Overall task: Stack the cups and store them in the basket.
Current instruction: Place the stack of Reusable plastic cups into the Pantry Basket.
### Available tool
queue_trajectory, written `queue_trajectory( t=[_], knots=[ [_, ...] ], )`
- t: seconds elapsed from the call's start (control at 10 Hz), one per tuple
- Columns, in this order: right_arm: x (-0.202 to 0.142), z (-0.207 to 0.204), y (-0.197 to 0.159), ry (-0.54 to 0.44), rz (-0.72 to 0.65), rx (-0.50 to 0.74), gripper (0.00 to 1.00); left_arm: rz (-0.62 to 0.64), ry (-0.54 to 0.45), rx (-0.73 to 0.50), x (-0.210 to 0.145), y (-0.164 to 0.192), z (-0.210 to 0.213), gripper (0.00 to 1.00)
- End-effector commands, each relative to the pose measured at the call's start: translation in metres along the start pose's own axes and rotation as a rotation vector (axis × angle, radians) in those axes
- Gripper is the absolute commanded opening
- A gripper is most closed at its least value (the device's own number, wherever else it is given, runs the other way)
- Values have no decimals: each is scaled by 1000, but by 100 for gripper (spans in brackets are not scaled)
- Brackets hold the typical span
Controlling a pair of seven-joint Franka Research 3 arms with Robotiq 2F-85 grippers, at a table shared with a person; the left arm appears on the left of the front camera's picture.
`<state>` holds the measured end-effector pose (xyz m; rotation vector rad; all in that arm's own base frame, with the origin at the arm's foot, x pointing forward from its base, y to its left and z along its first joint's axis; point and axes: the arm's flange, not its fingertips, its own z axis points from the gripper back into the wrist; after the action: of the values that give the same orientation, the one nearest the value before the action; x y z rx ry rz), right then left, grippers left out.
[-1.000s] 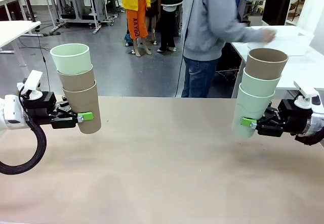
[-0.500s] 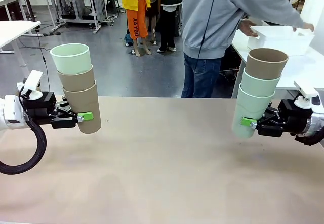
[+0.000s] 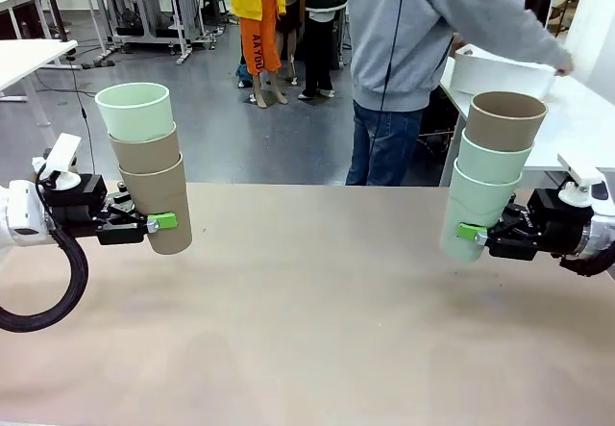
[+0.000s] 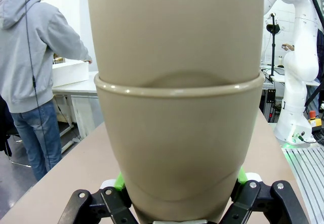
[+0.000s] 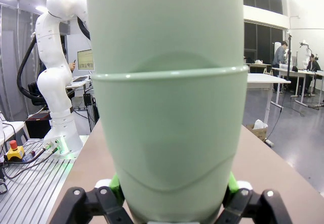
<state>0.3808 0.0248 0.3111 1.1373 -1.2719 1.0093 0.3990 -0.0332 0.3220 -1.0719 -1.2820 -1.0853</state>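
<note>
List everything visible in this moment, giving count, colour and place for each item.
left cup stack: three, mint above two tan, over the table's left side
right cup stack: three, tan above two mint, over the table's right side
basket: one, white, far right, held by the person
table: one, beige, foreground
side table: one, white, far right
person: one, grey hoodie and blue jeans, far side, reaching to the basket
left end effector: one, black with green pads, shut on the lowest tan cup
right end effector: one, black with green pads, shut on the lowest mint cup
</note>
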Motion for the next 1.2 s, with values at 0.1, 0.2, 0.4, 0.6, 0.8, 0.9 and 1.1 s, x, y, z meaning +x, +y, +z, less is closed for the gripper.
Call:
queue_trajectory(
  t=[0.1,0.2,0.4,0.6,0.8,0.9,1.1],
  knots=[
    [4,1,0,-2,11,-1,84,-8,-13,-2,4,0,0,84],
    [4,1,0,-2,11,-1,84,-8,-13,-2,4,0,0,84],
    [4,1,0,-2,11,-1,84,-8,-13,-2,4,0,0,84],
    [4,1,0,-2,11,-1,84,-8,-13,-2,4,0,0,84],
    [4,1,0,-2,11,-1,84,-8,-13,-2,4,0,0,84],
    [4,1,0,-2,11,-1,84,-8,-13,-2,4,0,0,84],
    [4,1,0,-2,11,-1,84,-8,-13,-2,4,0,0,84]
  ],
)
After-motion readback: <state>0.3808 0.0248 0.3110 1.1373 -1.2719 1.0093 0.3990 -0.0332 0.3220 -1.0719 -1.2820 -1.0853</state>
